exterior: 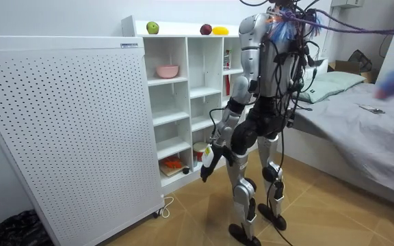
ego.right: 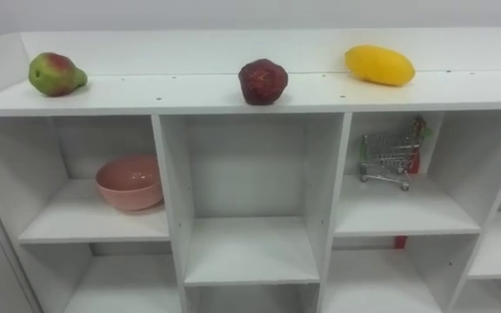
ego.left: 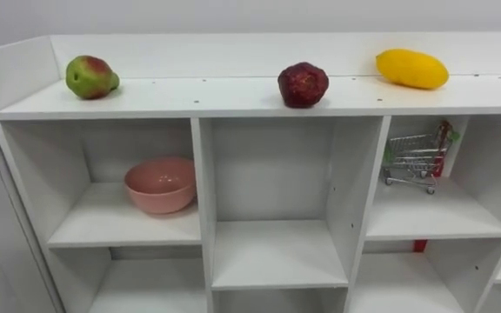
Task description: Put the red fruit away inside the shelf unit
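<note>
Yellow mango (ego.left: 411, 69), red fruit (ego.left: 303, 84), pear (ego.left: 91, 76) atop closet (ego.left: 233, 98) | left hand (exterior: 207, 162) hangs

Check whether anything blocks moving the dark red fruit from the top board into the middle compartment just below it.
Nothing visible does. The dark red fruit sits near the top board's front edge, and the middle compartment right beneath it has an open front and a bare shelf.

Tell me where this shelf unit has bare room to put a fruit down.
The upper middle compartment, between the pink bowl and the small cart, is bare. On top, gaps lie between the green fruit, dark red fruit and yellow fruit. The bowl's and cart's compartments are partly taken.
</note>
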